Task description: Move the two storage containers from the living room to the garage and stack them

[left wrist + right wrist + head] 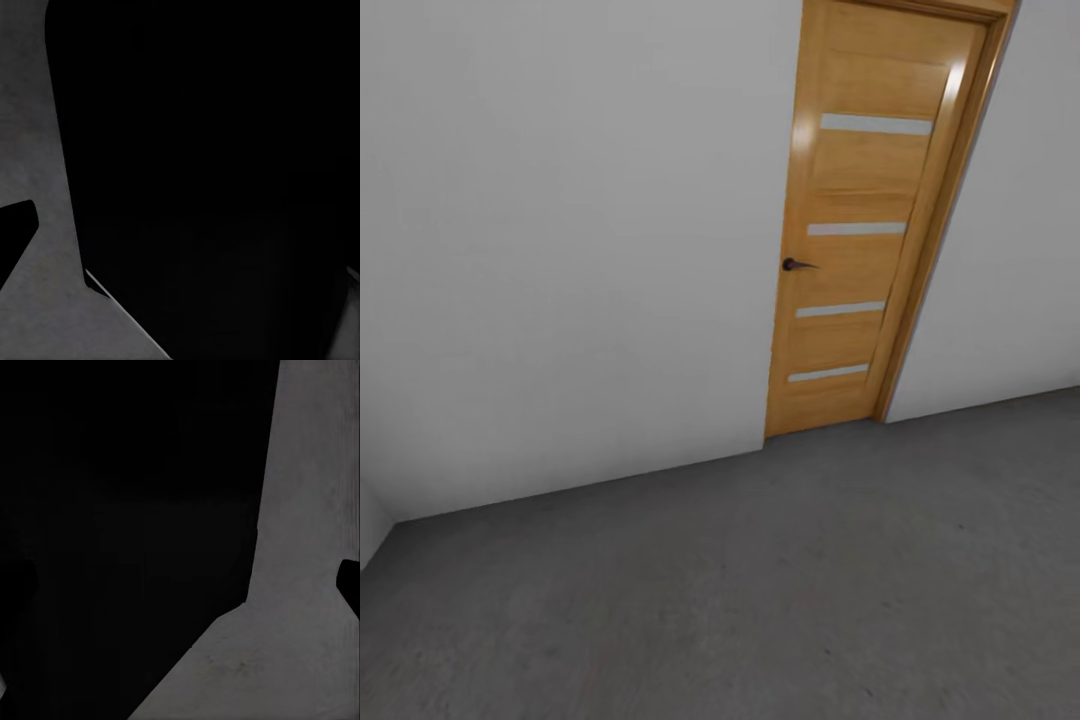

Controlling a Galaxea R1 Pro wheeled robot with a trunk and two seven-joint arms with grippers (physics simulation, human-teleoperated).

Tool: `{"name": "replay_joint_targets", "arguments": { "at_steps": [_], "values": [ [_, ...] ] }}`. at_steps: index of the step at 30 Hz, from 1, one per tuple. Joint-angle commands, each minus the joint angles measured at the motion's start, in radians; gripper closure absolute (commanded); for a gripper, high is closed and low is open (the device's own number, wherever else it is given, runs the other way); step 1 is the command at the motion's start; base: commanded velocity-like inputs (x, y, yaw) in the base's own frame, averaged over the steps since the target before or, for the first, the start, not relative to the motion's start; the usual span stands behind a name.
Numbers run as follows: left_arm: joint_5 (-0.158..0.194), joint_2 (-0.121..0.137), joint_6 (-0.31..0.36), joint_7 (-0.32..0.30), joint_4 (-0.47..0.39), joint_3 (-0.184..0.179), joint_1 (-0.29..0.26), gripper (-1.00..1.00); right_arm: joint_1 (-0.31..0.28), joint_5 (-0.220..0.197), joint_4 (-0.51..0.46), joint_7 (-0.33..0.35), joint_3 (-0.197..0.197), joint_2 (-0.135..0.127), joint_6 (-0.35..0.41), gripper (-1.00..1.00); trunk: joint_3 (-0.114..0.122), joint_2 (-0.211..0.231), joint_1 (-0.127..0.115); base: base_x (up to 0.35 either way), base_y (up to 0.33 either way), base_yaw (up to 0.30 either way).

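I am in the garage, facing a pale grey wall (560,250) over the dark grey speckled concrete floor (760,600). The two storage containers are out of view, and so is the living room. In the left wrist view one black fingertip (13,236) sits far out to the side over the floor (37,315), beside the robot's dark body (210,187). In the right wrist view a black fingertip (349,585) likewise sits at the far side above the floor (300,645). Nothing lies between the fingers of either gripper.
A shut light wooden door (860,250) with several pale glass strips and a dark handle (794,265) stands ahead to the right. A wall corner (385,525) lies at the near left. Bare concrete stretches between me and the wall.
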Motion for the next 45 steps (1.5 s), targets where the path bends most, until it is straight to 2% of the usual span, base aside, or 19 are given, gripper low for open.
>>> {"name": "replay_joint_targets", "arguments": {
  "at_steps": [1,16,31,45],
  "values": [
    [-0.001,0.0,-0.003,0.0,0.001,-0.001,0.0,-1.0,0.0,0.001,0.0,0.002,0.001,0.0,0.0,-1.0,-0.001,0.0,0.0,0.232,-0.219,-0.003],
    [-0.001,-0.001,-0.003,0.0,0.001,-0.001,0.0,-1.0,0.0,0.001,0.0,0.002,0.001,0.0,0.0,-1.0,-0.001,0.0,0.0,0.232,-0.219,-0.007],
    [-0.001,-0.004,-0.004,0.0,0.001,-0.001,-0.001,-1.0,0.0,0.001,0.0,0.002,-0.001,-0.001,0.0,-1.0,-0.001,0.0,0.0,0.235,-0.22,-0.197],
    [-0.001,-0.008,-0.004,0.0,0.001,-0.001,-0.002,-1.0,0.0,0.001,0.0,0.002,-0.001,0.0,0.0,-1.0,-0.001,0.0,0.0,0.283,-0.188,-0.03]
  ]
}}
